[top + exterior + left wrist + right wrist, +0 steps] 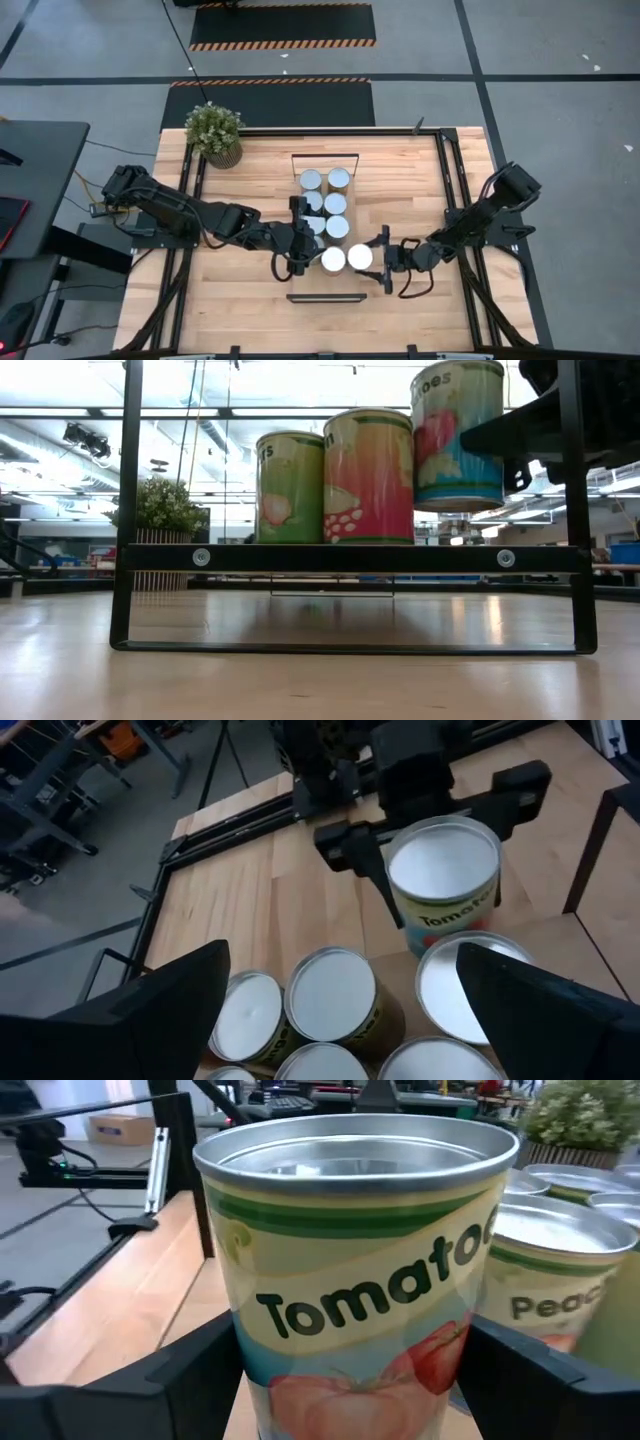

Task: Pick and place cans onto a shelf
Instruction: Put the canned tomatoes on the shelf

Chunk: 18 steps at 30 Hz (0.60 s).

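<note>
The shelf, its front edge near the low camera, carries several upright cans with silver tops. My right gripper reaches in from the table's right and is shut on a "Tomato" can at the shelf's near right. In the low view this can hangs above the board beside two standing cans. My left gripper hovers open above the standing cans, touching none. My right gripper pinches the tomato can's side wall between its two fingers, one on each opposite side. The fingers come in about level from the table's right. The can is upright and lifted clear of the shelf board, its bottom edge showing.
A potted green plant stands at the table's far left. Black frame rails run along the table's sides. Bare tabletop lies to the left and right of the shelf. A dark desk stands beyond the left edge.
</note>
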Tool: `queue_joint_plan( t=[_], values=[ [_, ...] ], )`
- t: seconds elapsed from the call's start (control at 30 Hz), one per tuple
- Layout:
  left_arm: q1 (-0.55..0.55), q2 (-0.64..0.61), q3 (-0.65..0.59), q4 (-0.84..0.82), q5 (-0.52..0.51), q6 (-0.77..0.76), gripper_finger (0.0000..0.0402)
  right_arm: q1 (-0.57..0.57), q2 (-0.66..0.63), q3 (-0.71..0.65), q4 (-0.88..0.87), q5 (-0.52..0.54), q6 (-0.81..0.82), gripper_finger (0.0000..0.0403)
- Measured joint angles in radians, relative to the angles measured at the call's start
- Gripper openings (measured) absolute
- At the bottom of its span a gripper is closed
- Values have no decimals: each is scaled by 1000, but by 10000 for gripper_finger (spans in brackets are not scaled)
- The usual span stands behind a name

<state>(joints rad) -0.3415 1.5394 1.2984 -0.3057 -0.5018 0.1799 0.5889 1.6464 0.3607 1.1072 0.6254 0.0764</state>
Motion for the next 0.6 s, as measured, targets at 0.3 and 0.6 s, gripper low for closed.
queue_joint_plan(
  t=[0.3, 0.6],
  values=[
    [2, 0, 0, -5, -2, -10, 396, 35, -7, -4, -9, 181, -79, 325],
    [8, 0, 0, -8, -2, -3, 396, -2, -6, -3, -9, 84, -52, 325]
  ],
)
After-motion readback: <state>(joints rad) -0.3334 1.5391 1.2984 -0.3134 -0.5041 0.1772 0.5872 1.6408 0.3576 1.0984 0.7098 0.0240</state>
